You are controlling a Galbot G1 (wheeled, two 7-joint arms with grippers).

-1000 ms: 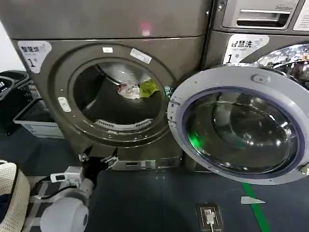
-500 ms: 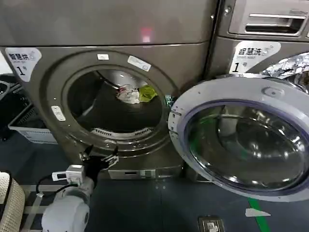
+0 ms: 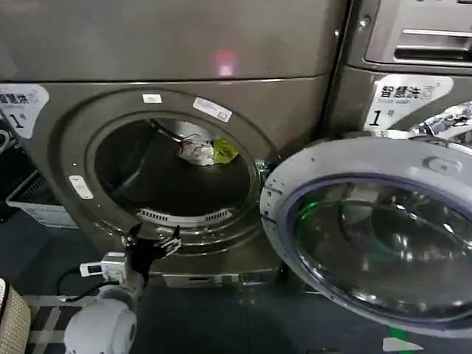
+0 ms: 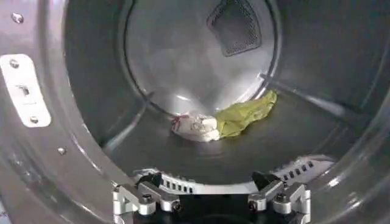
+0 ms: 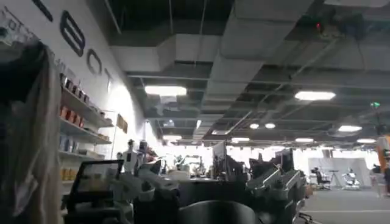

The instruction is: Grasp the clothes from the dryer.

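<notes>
The dryer (image 3: pixel 184 44) is bronze-grey, its round porthole standing open. The clothes (image 3: pixel 207 151) lie deep in the drum, a white piece with reddish marks (image 4: pixel 196 126) touching a lime-green piece (image 4: pixel 247 112). My left gripper (image 3: pixel 153 240) hovers open just outside the porthole's lower rim, well short of the clothes. In the left wrist view the left gripper (image 4: pixel 210 193) has nothing between its fingers and faces into the drum (image 4: pixel 91 91). My right gripper (image 5: pixel 207 182) is open and empty, turned away toward the room and ceiling.
The grey-rimmed glass door (image 3: pixel 280 221) is swung wide open to the right of the porthole. A second similar machine (image 3: pixel 413 81) stands at the right. A basket (image 3: pixel 37 195) sits on the floor at the left.
The dryer looks nearer and has shifted left in the head view. The left gripper has hardly moved in that view, still open. The clothes have not moved.
</notes>
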